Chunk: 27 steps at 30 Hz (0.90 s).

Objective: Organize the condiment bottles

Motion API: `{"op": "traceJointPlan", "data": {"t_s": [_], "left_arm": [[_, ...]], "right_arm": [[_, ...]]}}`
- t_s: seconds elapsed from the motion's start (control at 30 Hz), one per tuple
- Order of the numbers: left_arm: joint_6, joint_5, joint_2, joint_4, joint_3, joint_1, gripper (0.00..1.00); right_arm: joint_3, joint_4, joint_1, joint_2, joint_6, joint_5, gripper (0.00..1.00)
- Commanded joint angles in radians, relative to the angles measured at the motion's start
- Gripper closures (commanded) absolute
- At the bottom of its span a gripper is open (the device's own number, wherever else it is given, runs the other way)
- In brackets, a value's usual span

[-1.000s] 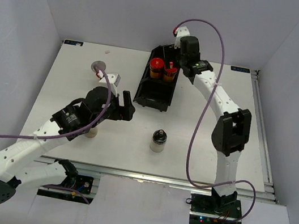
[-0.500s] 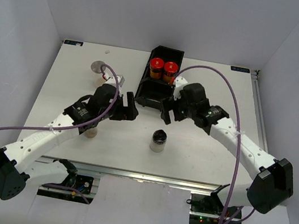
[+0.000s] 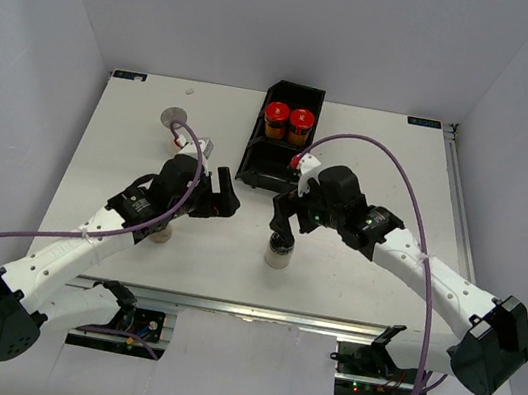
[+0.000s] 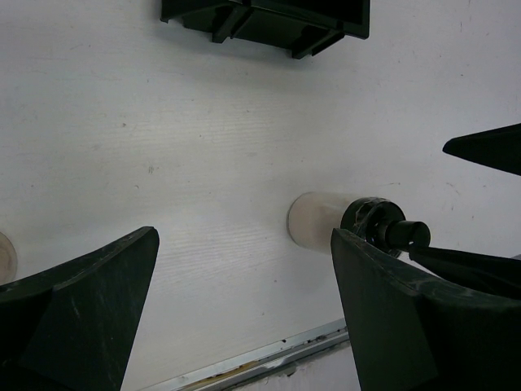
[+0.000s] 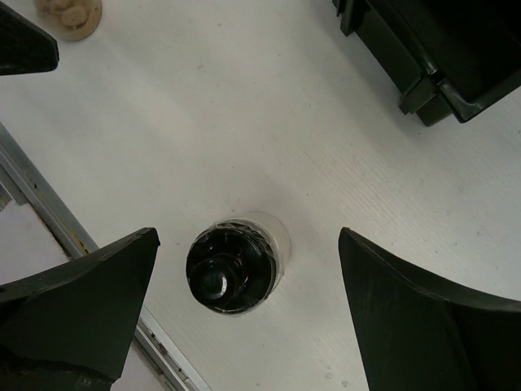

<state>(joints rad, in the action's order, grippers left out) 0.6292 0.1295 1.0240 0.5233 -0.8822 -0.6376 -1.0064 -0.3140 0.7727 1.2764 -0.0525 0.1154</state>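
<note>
A pale bottle with a dark cap [image 3: 279, 252] stands upright near the table's front edge. My right gripper [image 3: 285, 223] is open right above it. In the right wrist view the bottle [image 5: 234, 266] lies between the spread fingers, nearer the left one, untouched. My left gripper [image 3: 224, 197] is open and empty, left of the bottle. The bottle shows in the left wrist view [image 4: 316, 220] beside the right finger. Two amber bottles with red caps [image 3: 275, 118] [image 3: 301, 123] stand side by side in the far end of the black tray [image 3: 272, 163].
A cream round bottle [image 3: 160, 233] stands partly under my left arm; it also shows in the right wrist view [image 5: 69, 15]. A grey-lidded bottle [image 3: 172, 118] stands at the back left. The table's metal front rail [image 5: 49, 220] runs just by the pale bottle.
My right arm has swung from the far end of the tray to the near side and now hangs over the pale bottle. My left gripper has shifted only slightly.
</note>
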Motion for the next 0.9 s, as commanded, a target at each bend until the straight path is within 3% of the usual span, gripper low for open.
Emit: {"op": "traceJointPlan", "data": {"t_s": [0.0,0.63,0.87], "left_arm": [[0.000,0.000,-0.010,-0.005,0.002,0.004,0.02],[0.005,0.022,-0.048,-0.011,0.023,0.006,0.02],[0.004,0.022,-0.050,-0.013,0.029,0.006,0.02]], "right_arm": [[0.016,0.056,0.021,0.019,-0.017,-0.012,0.02],[0.053,-0.014,0.134,0.144,-0.076,-0.216,0.02],[0.056,-0.050,0.139,0.156,-0.097,-0.248,0.11]]}}
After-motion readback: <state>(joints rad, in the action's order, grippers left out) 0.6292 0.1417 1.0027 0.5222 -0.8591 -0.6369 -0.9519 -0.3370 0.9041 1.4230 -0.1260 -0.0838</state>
